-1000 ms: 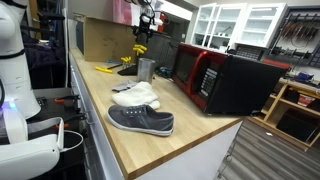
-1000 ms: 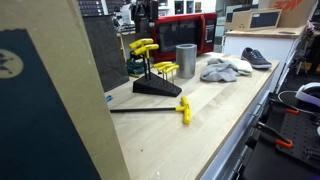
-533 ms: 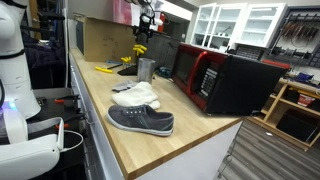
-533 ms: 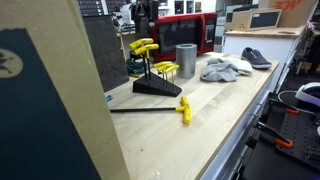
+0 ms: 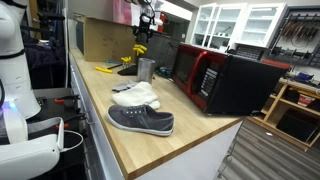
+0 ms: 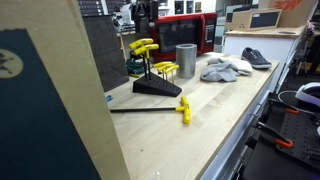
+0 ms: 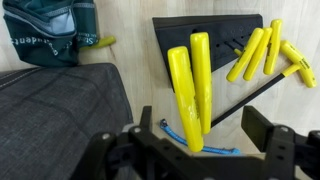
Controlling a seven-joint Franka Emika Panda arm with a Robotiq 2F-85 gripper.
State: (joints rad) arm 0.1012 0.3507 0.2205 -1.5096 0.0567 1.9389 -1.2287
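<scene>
My gripper [image 7: 203, 125] is open, its dark fingers [image 7: 262, 128] standing either side of two big yellow T-handle hex keys [image 7: 190, 85] without touching them. These keys stand in a black stand [image 7: 205, 35] together with several smaller yellow ones [image 7: 262, 52]. In both exterior views the gripper [image 5: 146, 22] [image 6: 143, 20] hangs above the yellow handles [image 5: 139, 48] [image 6: 145, 47] at the far end of the wooden bench. One loose yellow-handled key [image 6: 183, 108] lies on the bench in front of the stand [image 6: 158, 87].
A metal cup [image 5: 146, 69] [image 6: 186, 60] stands beside the stand. Further along lie a white cloth [image 5: 137, 96], a grey shoe [image 5: 141, 120] and a red-and-black microwave [image 5: 215, 78]. A cardboard box [image 5: 105, 38] is behind. A green bag [image 7: 50, 30] and a blue cord [image 7: 200, 150] are close by.
</scene>
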